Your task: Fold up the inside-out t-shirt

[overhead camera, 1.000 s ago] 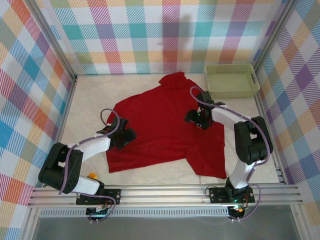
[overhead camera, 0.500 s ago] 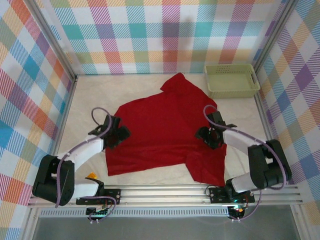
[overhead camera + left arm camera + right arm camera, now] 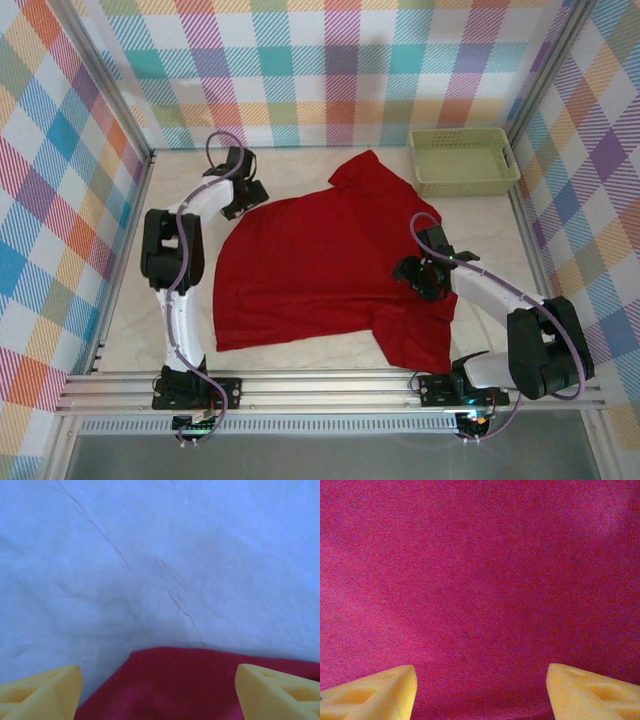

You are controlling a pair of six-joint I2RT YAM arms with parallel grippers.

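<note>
From where I stand I count two arms, two grippers, one t-shirt and one basket. The pale green basket (image 3: pixel 464 186) sits in the far right corner of the tabletop (image 3: pixel 150 310), and I place everything else from it.

The t-shirt (image 3: pixel 320 270) is plain deep red with no print. It is spread nearly flat, to the left of the basket and on the near side of it. Its near right part, well short of the basket, ends in a wrinkled flap. Farther back the body is smooth and broad. One short sleeve points away from me, and its tip comes close to the basket's left wall without touching it.

The right arm lies low, its elbow bulging out on the near side of the basket. Its forearm reaches left onto the cloth. The right gripper (image 3: pixel 408 272) is over the shirt's right part, nearer to me than the basket. In its own camera the right gripper (image 3: pixel 480 667) is released, its yellow fingers (image 3: pixel 375 690) spread wide over the red cloth (image 3: pixel 480 580). I can't tell whether they press on it.

The left arm stretches far up the table. The left gripper (image 3: pixel 248 198) is well to the left of the basket and nearly level with it. In its wrist view the left gripper (image 3: pixel 157 670) is also spread wide and grasping nothing. The shirt's edge (image 3: pixel 165 690) lies between the fingers, with bare white tabletop (image 3: pixel 150 555) beyond.
</note>
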